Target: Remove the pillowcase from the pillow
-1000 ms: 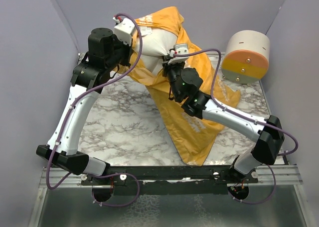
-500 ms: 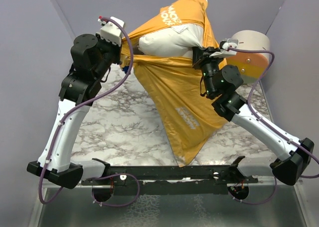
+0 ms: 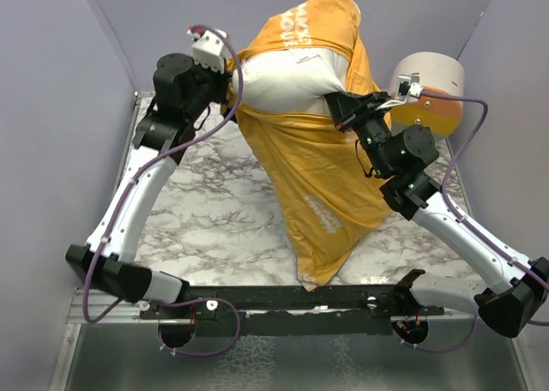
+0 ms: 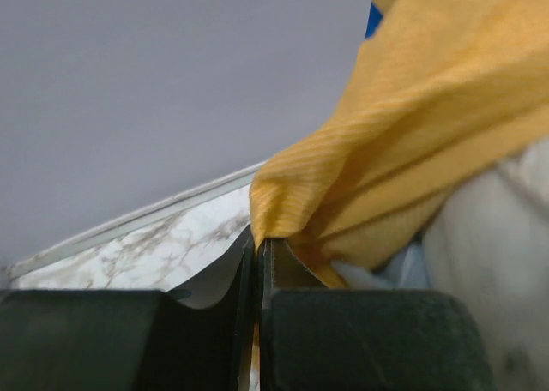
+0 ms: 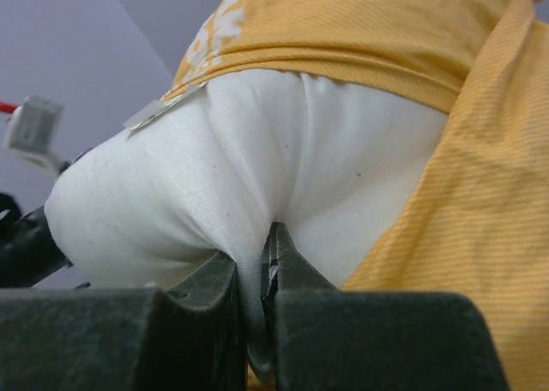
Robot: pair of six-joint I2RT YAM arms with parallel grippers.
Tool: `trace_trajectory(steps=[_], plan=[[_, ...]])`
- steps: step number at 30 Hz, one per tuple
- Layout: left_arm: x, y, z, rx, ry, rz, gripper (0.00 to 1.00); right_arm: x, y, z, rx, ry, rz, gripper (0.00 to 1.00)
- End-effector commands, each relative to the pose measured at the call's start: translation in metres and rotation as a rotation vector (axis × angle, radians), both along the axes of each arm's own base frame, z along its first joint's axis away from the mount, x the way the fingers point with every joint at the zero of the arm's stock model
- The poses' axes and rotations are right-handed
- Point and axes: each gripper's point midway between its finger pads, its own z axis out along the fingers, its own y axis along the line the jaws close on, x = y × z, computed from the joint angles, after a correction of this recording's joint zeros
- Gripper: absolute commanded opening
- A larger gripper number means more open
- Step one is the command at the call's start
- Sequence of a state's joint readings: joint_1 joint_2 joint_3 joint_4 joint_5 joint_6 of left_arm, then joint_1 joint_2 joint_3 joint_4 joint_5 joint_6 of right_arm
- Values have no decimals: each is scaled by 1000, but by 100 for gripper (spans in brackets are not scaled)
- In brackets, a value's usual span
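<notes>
As it hovers high, right hand (image 3: 335, 105) pinches pillow (image 3: 287, 80).

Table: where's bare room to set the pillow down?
Biggest bare stretch of table: between left arm and the hanging pillowcase. Smaller strip between pillowcase and right arm, near front. Crowded at the back: pillow, left gripper, right gripper, cylinder.
</notes>
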State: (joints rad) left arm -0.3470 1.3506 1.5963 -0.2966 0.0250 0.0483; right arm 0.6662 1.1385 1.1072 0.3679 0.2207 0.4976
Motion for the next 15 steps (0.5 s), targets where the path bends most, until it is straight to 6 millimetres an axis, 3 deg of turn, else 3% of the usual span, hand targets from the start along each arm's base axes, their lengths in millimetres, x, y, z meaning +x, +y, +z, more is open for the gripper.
trace_trajectory(steps=[1,2,3,4,6,7,10,12,15], plan=[[29,-36,65,-171,-98,-126,6,-68,0,104,244,-262,271,1],[32,-44,83,-196,-119,-165,12,-68,3,105,237,-257,287,1],[31,-52,101,-223,-138,-206,30,-68,6,103,234,-248,297,1],[31,-60,114,-239,-148,-249,57,-66,8,99,230,-239,303,1],[26,-79,130,-245,-138,-363,94,-60,15,90,221,-215,312,1],[26,-84,132,-246,-122,-391,99,-58,18,86,212,-207,319,1],[18,-82,137,-185,-130,-408,99,-45,20,75,209,-170,286,1],[18,-66,137,-89,-179,-340,99,-32,12,77,214,-150,204,1],[30,-24,139,8,-242,-105,99,-2,-9,86,232,-109,42,1]])
